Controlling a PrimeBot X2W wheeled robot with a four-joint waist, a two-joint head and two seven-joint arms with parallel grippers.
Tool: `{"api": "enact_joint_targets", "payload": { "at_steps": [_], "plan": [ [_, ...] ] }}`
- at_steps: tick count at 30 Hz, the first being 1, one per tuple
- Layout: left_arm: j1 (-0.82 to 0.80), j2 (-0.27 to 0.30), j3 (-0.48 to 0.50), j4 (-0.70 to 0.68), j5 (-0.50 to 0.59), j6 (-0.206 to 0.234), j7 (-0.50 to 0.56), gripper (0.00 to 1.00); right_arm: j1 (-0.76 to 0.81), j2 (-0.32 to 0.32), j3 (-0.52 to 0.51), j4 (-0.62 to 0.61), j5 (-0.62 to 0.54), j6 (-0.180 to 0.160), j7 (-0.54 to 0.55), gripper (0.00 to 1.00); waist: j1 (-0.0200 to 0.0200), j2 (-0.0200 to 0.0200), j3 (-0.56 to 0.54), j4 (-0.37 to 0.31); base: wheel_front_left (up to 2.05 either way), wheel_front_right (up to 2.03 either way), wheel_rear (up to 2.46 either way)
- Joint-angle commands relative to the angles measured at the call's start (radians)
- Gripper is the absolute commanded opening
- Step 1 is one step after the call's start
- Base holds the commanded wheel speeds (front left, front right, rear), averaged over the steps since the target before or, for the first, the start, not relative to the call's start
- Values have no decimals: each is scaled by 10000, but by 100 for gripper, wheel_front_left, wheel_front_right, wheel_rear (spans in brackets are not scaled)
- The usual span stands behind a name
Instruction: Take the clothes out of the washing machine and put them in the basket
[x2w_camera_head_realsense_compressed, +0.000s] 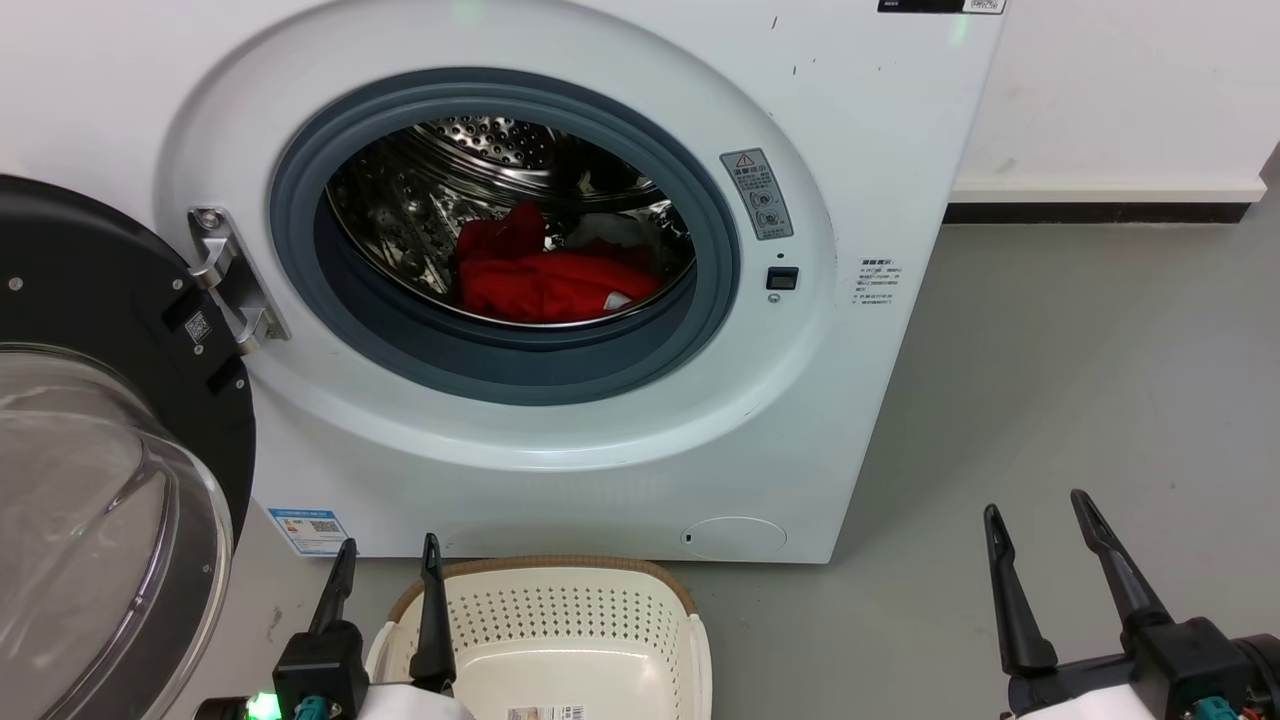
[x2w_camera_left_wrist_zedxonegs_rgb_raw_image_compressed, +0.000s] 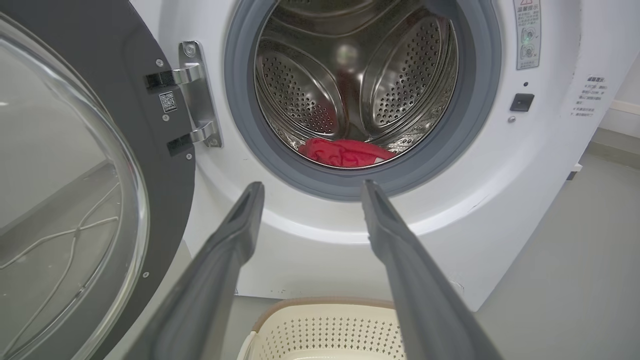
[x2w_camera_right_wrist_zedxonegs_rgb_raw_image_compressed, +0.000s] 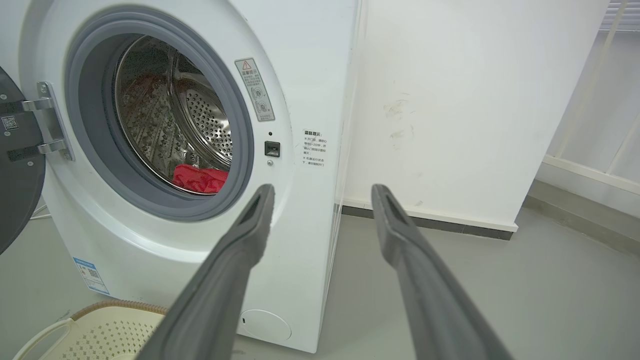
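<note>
The first pick is judged not yet begun: the clothes (x2w_camera_head_realsense_compressed: 545, 280) are heaped on the drum floor of the washing machine (x2w_camera_head_realsense_compressed: 850, 150), long axis laid across the opening, with the basket (x2w_camera_head_realsense_compressed: 540, 565) set before its front edge. The left gripper (x2w_camera_head_realsense_compressed: 389, 543) and right gripper (x2w_camera_head_realsense_compressed: 1035, 503) are held wide and empty; a reach into the drum is called for.

Warning-triangle label (x2w_camera_head_realsense_compressed: 757, 193) on the washing machine (x2w_camera_head_realsense_compressed: 880, 150); print too small.

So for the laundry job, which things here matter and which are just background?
Job: clothes, washing machine, basket, left gripper, right gripper.
Background: warning sticker, blue label, skirting board.
</note>
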Motion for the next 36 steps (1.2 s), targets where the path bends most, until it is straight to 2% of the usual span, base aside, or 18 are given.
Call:
{"api": "enact_joint_targets", "payload": {
  "at_steps": [1, 36],
  "plan": [
    [73, 18, -28, -34, 173, 64, -69, 100, 169, -43, 10, -59, -168, -3, -82, 100, 0, 0, -4, -1, 0, 0, 0],
    [-240, 16, 142, 246, 164, -110, -104, 100, 27, -42, 47, -10, -146, -3, -109, 100, 0, 0, 147, -77, 0, 0, 0]
  ]
}}
